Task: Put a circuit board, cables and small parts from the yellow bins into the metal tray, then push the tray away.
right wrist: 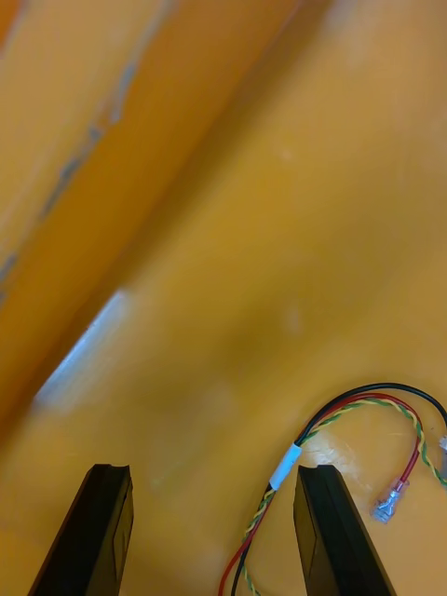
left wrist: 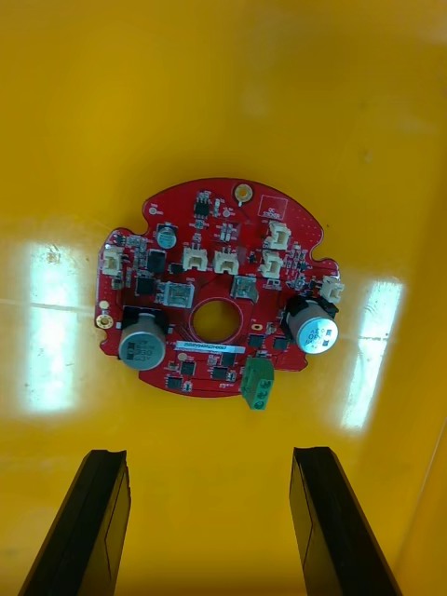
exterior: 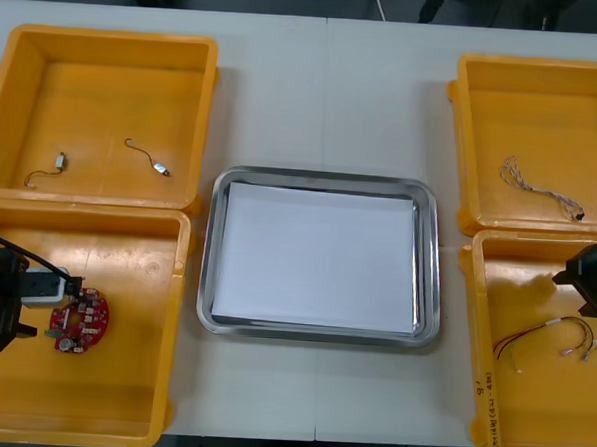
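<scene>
Light table (exterior: 325, 95), white-lined metal tray (exterior: 208, 259) bare: left gripper (left wrist: 207, 456), open wide and empty, hovers by round red circuit board (left wrist: 186, 300) in near-left-corner yellow bin (exterior: 119, 399), right gripper (right wrist: 209, 470) open over red-and-yellow cable (right wrist: 372, 402), moving to grasp it; next, lower and pinch board.

The front view's edge cuts off the left gripper (exterior: 19, 304) at 9 o'clock and the right gripper (exterior: 588, 284) at 3 o'clock. Beside the right gripper's fingers (right wrist: 331, 531), the red and yellow cable (right wrist: 372, 410) runs out of frame. The small metal parts (exterior: 60, 159) at 10 o'clock are too small to tell their kind.
</scene>
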Motion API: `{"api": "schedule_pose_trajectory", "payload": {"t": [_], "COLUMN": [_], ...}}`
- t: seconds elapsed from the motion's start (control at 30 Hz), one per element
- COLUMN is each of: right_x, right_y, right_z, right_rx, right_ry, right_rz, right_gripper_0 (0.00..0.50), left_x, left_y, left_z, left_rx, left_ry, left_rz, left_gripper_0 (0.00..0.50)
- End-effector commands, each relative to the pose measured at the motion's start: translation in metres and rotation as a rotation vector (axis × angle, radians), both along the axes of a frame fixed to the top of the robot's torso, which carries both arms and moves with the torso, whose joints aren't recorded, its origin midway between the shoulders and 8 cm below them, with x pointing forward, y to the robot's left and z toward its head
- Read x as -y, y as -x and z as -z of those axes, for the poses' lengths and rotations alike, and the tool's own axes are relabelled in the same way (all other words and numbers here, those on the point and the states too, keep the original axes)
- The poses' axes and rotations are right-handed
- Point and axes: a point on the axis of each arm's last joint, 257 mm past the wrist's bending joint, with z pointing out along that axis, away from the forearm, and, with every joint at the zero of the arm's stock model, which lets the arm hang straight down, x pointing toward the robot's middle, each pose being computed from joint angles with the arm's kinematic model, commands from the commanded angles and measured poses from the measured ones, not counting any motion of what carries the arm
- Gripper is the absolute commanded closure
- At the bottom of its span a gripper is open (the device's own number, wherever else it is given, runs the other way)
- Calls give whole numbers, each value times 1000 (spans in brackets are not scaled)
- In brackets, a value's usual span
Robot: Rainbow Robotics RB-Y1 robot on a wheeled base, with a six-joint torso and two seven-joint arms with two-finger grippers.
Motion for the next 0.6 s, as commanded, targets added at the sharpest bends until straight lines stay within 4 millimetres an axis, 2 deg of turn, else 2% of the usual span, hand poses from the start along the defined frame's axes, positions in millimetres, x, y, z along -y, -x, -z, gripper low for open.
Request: {"api": "schedule_pose_trajectory", "payload": {"t": [0.03,0.27,0.6], "right_x": [-4,-7,-14], "right_y": [11,16,22], "right_z": [19,30,42], "right_rx": [-23,-31,-45], "right_ry": [-10,-22,-40], "right_rz": [21,38,56], "right_gripper_0": [0,0,0], "left_x": [3,10,10], "left_y": [2,3,6], "left_z": [0,13,27], "left_rx": [46,52,44], "left_ry": [-41,-31,-39], "left_rz": [151,165,172], "left_gripper_0": [0,0,0]}}
